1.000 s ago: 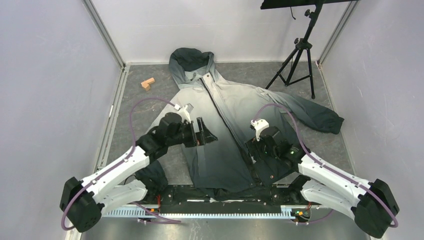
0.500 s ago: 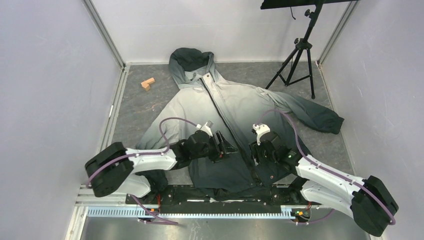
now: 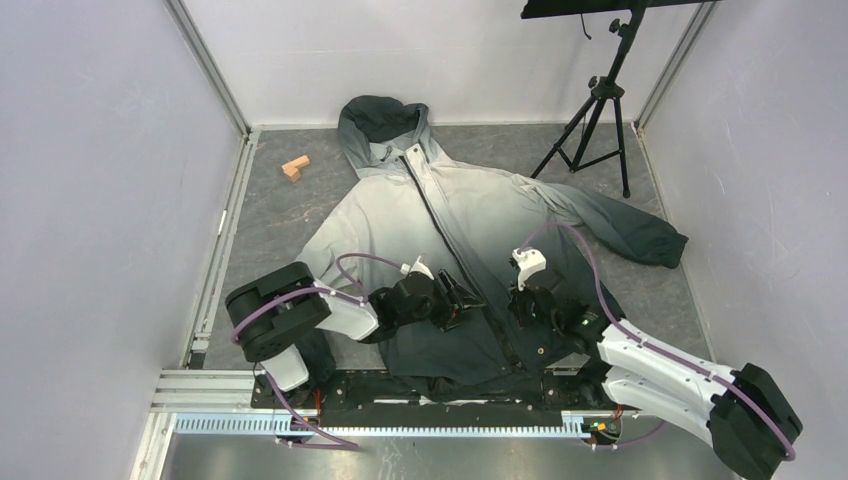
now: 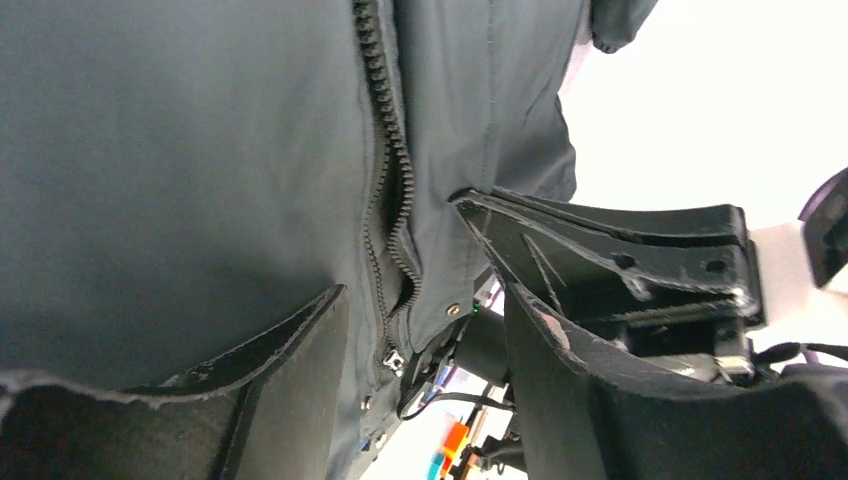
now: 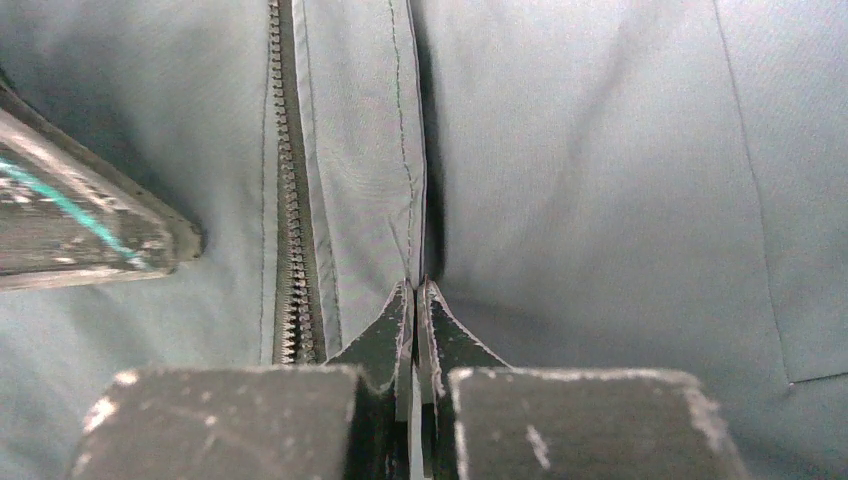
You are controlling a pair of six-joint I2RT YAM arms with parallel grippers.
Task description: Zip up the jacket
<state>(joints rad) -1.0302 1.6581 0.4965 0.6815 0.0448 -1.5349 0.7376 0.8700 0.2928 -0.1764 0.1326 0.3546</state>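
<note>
**Ops:** At my right gripper [image 5: 416, 290], what do I have?

**Me:** Tips pinched shut on a jacket [image 3: 440, 210] fold, 3 o'clock of the zipper [image 4: 385, 150]. My left gripper [image 4: 400, 250] gapes at its 9 o'clock. I see the jacket flat, hood [image 3: 380, 115] at 12, hem [image 3: 440, 365] at 6.

The jacket [image 3: 450, 210] was smooth, matt woven cloth; its zipper [image 5: 290, 250] teeth looked like dark plastic. The right end effector [image 5: 418, 292] was matt black plastic, scuffed.
</note>
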